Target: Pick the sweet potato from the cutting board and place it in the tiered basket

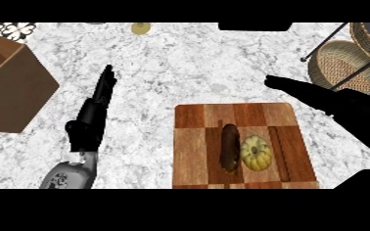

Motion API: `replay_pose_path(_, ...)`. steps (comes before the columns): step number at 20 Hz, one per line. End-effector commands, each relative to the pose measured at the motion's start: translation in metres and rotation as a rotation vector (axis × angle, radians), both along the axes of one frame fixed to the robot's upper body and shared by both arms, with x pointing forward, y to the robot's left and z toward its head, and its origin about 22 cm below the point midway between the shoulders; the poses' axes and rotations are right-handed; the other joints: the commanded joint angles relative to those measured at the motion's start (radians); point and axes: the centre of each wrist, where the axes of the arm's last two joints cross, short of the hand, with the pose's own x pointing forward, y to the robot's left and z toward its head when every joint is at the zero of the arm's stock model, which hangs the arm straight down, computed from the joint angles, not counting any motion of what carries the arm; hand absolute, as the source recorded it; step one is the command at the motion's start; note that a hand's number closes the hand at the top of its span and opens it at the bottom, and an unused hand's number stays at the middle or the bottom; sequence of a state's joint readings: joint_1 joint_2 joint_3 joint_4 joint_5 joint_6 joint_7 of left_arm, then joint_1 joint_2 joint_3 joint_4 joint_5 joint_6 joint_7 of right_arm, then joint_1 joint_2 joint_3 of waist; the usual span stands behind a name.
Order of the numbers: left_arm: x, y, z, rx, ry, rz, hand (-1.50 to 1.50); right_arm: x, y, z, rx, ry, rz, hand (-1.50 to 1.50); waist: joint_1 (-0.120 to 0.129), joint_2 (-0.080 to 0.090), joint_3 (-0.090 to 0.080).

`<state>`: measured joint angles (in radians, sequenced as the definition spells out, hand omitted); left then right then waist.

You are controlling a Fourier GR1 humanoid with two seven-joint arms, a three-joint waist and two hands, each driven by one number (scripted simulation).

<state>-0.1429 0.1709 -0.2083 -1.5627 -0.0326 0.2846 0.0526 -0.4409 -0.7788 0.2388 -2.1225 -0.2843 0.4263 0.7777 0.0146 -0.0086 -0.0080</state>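
Your sweet potato [230, 148] is lying on the cutting board [198, 149], touching a small squash [256, 152]. Right hand [311, 94] hovers flat-fingered near the tiered basket [334, 63]; left hand [98, 105] is straight-fingered too, holding nothing.

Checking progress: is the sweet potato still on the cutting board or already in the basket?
On the board. The sweet potato lies on the cutting board beside a yellow squash; neither hand touches it.
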Motion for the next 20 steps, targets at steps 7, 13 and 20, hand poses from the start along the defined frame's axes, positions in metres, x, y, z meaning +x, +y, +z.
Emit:
replay_pose_path(7,0.010,-0.005,0.002,0.014,-0.005,-0.015,0.00,-0.017,0.077,0.010,-0.532,-0.025,0.042,-1.50,0.028,0.004,-0.002)
replay_pose_path(13,0.012,-0.011,-0.006,-0.005,0.009,-0.013,0.00,-0.002,0.131,-0.001,-0.597,0.004,0.054,-1.50,0.014,0.006,0.001)
replay_pose_path(20,0.018,0.001,0.002,0.000,0.007,0.010,0.00,0.008,0.184,-0.009,-0.663,0.053,0.082,-1.50,0.002,0.004,0.003)
